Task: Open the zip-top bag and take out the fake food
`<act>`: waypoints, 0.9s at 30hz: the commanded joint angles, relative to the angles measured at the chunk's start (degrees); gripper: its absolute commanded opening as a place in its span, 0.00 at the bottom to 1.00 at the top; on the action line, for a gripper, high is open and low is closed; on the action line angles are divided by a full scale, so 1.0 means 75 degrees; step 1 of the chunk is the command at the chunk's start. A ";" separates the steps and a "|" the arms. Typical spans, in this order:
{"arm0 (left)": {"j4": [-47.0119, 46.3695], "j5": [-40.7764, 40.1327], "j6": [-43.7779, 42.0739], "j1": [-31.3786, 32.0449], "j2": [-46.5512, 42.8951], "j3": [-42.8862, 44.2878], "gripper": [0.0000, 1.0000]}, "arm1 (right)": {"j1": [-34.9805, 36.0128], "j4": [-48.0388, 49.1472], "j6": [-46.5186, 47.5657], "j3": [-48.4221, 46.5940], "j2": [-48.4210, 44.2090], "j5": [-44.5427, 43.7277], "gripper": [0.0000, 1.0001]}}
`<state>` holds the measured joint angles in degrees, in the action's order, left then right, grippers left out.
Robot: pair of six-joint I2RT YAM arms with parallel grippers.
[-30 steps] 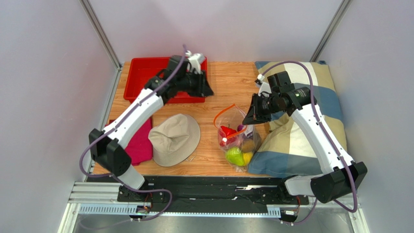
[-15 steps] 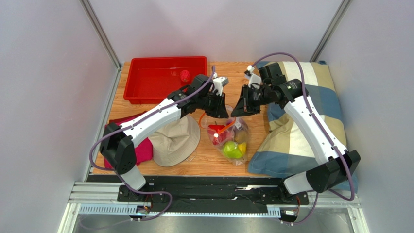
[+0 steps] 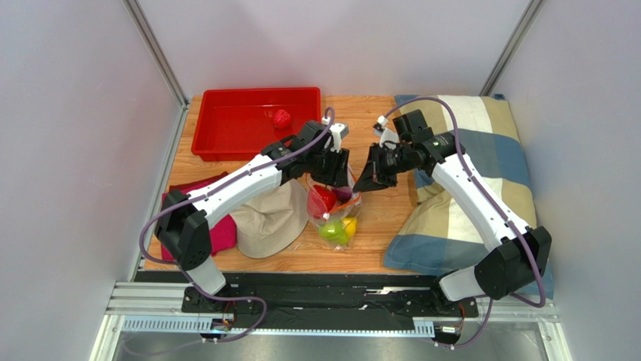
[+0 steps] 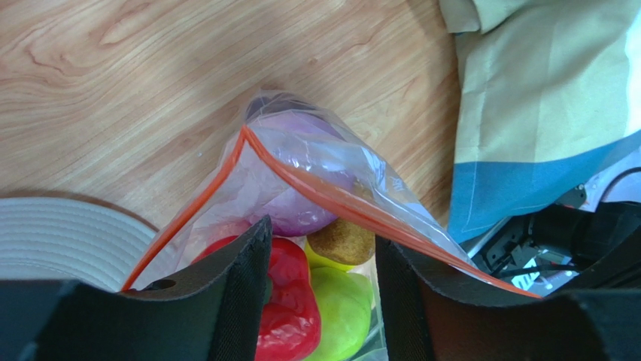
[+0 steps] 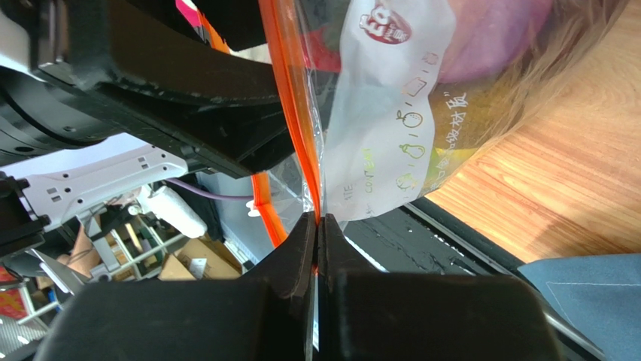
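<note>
Zip-top bag (image 3: 336,219) sits mouth-up on wooden table (image 3: 376,124), between tan hat (image 3: 263,219) and plaid pillow (image 3: 470,199). Fake food (image 4: 290,301) inside: red, green, yellow, purple, brown; outlines blurred by plastic. Right gripper (image 5: 317,226) pinched tight on orange zipper strip (image 5: 292,113). Left gripper (image 4: 323,252) fingers spread at the mouth; inside or above, unclear. Pink cloth (image 3: 223,232) partly under left arm. Far: red tray (image 3: 226,94) holding one red piece (image 3: 281,117). Pale walls around.

This is a robotics lab test cell: a wooden table (image 3: 369,120) is boxed in by plain pale panels (image 3: 331,37) on metal posts (image 3: 154,49), with an aluminium rail (image 3: 150,301) at its near edge. Cardboard boxes (image 5: 188,265) show beyond it in the right wrist view.
</note>
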<state>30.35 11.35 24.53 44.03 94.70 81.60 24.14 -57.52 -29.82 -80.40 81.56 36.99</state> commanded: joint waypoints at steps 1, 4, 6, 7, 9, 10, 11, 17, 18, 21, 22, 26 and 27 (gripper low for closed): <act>0.0241 -0.0529 -0.0073 0.0082 0.0369 0.0451 0.54 | -0.0265 0.0216 -0.0125 0.0067 -0.0410 0.0200 0.00; 0.0348 -0.0541 -0.0095 0.0117 0.0662 0.0709 0.52 | -0.0324 0.0146 -0.0043 0.0068 -0.0433 0.0236 0.00; 0.0371 -0.0588 -0.0200 0.0187 0.0873 0.0872 0.52 | -0.0324 0.0145 -0.0043 0.0068 -0.0433 0.0282 0.00; 0.0499 -0.0681 -0.0224 0.0234 0.0932 0.0955 0.52 | -0.0324 0.0145 -0.0055 0.0056 -0.0422 0.0317 0.00; 0.0559 -0.0869 -0.0364 0.0281 0.1142 0.1107 0.59 | -0.0324 0.0145 -0.0055 -0.0002 -0.0410 0.0364 0.00; 0.0617 -0.0974 -0.0388 0.0351 0.1201 0.1154 0.62 | -0.0324 0.0145 -0.0043 -0.0026 -0.0387 0.0399 0.00; 0.0618 -0.1079 -0.0423 0.0375 0.1249 0.1166 0.65 | -0.0324 0.0157 -0.0043 -0.0049 -0.0386 0.0411 0.00; 0.0126 -0.0426 -0.0237 0.0434 0.1425 0.0968 0.93 | -0.0347 0.0064 0.0074 -0.0084 -0.0363 0.0435 0.00; 0.0067 -0.0366 -0.0132 0.0434 0.1448 0.0863 0.99 | -0.0336 0.0052 0.0086 -0.0085 -0.0374 0.0423 0.00; 0.0090 -0.0389 -0.0014 0.0434 0.1693 0.0873 0.99 | -0.0348 0.0040 0.0121 -0.0038 -0.0398 0.0423 0.00; 0.0055 -0.0412 -0.0013 0.0446 0.1752 0.0874 0.99 | -0.0325 0.0017 0.0121 -0.0003 -0.0398 0.0423 0.00; -0.0015 -0.0494 -0.0037 0.0457 0.1999 0.0955 0.91 | -0.0336 -0.0007 0.0133 0.0091 -0.0480 0.0376 0.00; -0.0050 -0.0506 -0.0048 0.0457 0.2057 0.0956 0.88 | -0.0348 -0.0007 0.0168 0.0103 -0.0503 0.0365 0.00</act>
<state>31.31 8.05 23.75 47.03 107.96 88.23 21.56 -57.54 -29.67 -79.72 80.07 38.17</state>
